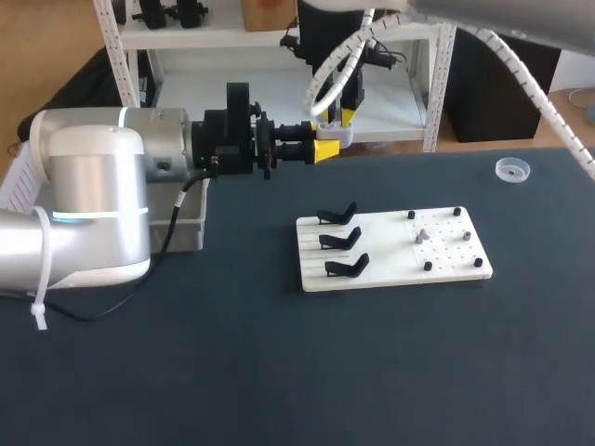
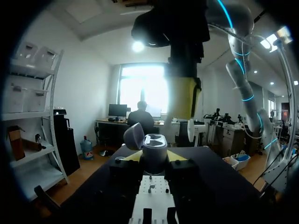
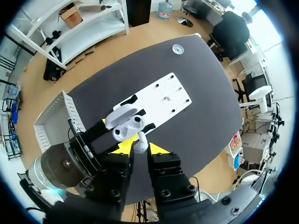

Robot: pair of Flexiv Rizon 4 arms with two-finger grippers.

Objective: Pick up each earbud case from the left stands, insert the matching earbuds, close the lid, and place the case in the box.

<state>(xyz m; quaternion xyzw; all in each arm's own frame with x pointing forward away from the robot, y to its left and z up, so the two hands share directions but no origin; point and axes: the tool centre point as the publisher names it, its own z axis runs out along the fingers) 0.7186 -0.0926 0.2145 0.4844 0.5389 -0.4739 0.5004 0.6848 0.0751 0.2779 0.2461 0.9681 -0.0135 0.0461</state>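
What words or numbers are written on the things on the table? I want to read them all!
None can be read: the earbud case, the white board and the box show no words, numbers or signs.

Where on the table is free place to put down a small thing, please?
The wide near strip of the table before the white board is bare; also right of the board, nearer than the round dish. Crowded: far middle, around the held case.
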